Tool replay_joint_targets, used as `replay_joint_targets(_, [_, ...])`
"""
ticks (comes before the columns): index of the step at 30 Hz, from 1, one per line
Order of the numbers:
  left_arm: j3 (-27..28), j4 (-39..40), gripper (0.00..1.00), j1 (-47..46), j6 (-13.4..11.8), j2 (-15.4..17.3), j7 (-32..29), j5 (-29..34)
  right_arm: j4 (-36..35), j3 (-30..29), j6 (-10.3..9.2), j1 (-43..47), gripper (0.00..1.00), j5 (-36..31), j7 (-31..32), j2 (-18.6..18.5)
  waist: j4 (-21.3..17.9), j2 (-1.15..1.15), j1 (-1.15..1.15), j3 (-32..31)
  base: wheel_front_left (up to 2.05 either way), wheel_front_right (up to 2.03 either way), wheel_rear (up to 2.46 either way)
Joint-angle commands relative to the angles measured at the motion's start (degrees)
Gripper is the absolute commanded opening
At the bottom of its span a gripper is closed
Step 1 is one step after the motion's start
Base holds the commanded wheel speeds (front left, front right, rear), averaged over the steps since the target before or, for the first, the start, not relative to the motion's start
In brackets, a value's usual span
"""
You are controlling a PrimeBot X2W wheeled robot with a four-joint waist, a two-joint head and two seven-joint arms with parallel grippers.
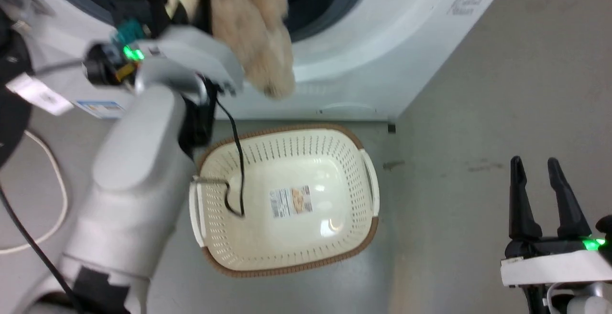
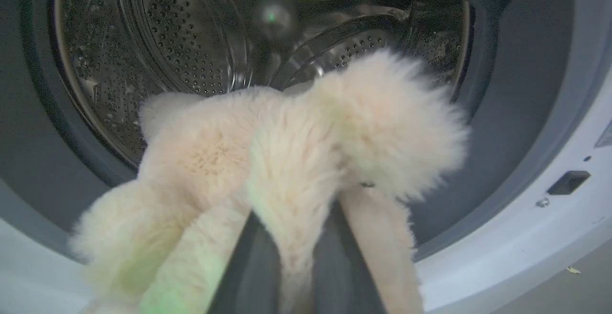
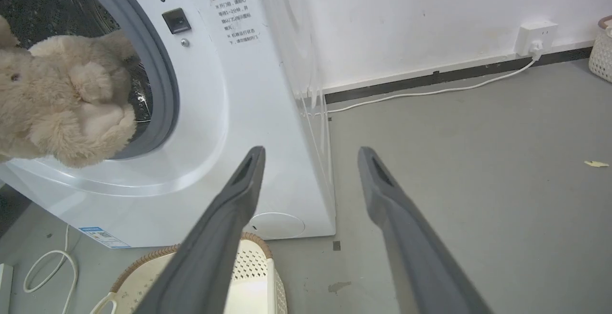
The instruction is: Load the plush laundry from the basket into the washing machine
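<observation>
Head view: left jaws clench one plush laundry; one basket; one washing machine; right jaws released.

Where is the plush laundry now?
In the head view the plush laundry hangs at the upper left, gripped by the left pincer at the open mouth of the washing machine, above the basket.

The floor is grey. The wall is white, with a white plug box and a long cord.
</observation>
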State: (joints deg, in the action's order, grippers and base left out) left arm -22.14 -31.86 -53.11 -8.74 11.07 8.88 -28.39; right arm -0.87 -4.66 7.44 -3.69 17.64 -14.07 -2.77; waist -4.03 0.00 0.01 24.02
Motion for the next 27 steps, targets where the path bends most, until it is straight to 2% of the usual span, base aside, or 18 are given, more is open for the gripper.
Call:
replay_joint_targets(1, [0.46, -0.07, 0.0, -2.11, 0.3, 0.43, 0.72, 0.33, -0.47, 0.06, 0.05, -0.97, 1.0, -0.25, 0.11, -0.1, -1.05, 0.0, -0.01, 3.0, 0.0, 0.0, 0.0])
replay_joint_targets(10, [2.13, -3.53, 0.0, -14.4, 0.68, 1.51, 2.08, 0.79, -1.87, -0.03, 0.05, -3.09, 1.0, -0.22, -0.11, -0.1, -2.6, 0.0, -0.01, 10.95, 0.0, 0.0, 0.0])
replay_joint_targets(27, [3.65, -8.06, 0.0, -31.87, 1.07, 5.28, 2.71, 2.16, -2.97, 1.72, 0.05, -4.54, 1.0, 0.34, -0.65, -0.1, -6.46, 0.0, -0.01, 20.66, 0.0, 0.0, 0.0])
